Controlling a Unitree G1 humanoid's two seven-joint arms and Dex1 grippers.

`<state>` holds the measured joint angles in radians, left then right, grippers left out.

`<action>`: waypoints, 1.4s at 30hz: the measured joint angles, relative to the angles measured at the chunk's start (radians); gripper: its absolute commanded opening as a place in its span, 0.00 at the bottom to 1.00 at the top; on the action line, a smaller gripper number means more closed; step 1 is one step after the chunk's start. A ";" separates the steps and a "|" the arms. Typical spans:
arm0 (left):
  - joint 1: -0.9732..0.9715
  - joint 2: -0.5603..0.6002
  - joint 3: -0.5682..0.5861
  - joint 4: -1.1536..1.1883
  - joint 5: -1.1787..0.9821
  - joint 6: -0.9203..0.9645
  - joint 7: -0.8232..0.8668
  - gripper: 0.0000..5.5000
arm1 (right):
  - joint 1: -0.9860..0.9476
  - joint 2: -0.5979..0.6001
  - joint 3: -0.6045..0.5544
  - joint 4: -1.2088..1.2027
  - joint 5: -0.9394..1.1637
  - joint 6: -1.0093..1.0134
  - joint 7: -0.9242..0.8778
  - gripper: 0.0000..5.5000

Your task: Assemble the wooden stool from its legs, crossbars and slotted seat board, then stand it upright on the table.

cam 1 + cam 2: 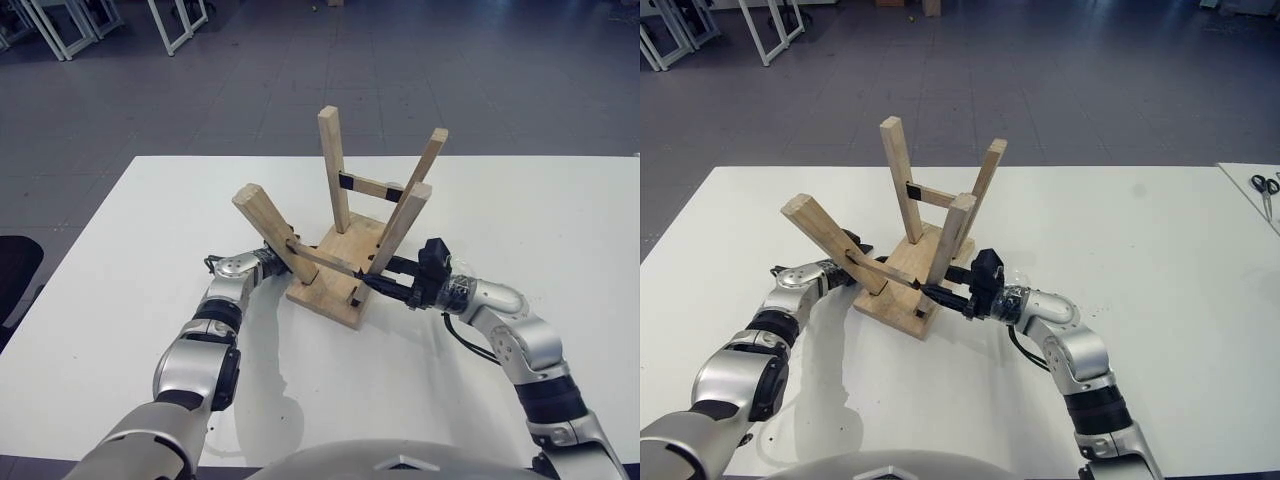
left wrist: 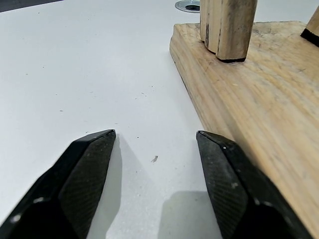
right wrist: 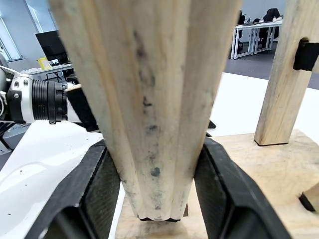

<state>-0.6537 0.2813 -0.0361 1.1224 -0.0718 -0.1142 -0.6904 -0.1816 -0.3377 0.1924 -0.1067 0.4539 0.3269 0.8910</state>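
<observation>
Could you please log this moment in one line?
stool upside down | left gripper open beside seat board | right gripper shut on leg

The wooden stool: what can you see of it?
The stool is pale, bare wood and lies upside down: its seat board rests flat on the table, four square legs pointing up and splaying outward. Crossbars link the legs, with black marks at the joints. The near left leg leans out farthest. The right gripper clamps the near right leg partway up; the open left gripper sits beside the board.
</observation>
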 measured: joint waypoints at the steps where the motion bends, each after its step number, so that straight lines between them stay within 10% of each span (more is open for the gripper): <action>1: 0.000 -0.003 0.000 -0.001 0.001 0.000 0.000 0.55 | -0.001 0.007 0.012 0.020 -0.009 -0.007 0.005 0.37; 27: 0.170 0.008 0.015 -0.253 -0.006 0.071 -0.042 0.55 | 0.104 -0.042 0.037 0.160 -0.216 -0.470 -0.093 0.37; 35: 0.341 0.091 0.168 -0.843 -0.103 0.174 0.070 0.55 | 0.085 -0.037 0.035 0.184 -0.218 -0.478 -0.123 0.37; 42: 0.105 0.130 0.256 -1.329 -0.228 0.313 0.229 0.55 | 0.045 -0.059 0.031 0.218 -0.251 -0.474 -0.163 0.37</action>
<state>-0.5488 0.4117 0.2194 -0.2065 -0.3000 0.1984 -0.4610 -0.1361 -0.3964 0.2233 0.1112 0.2031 -0.1473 0.7282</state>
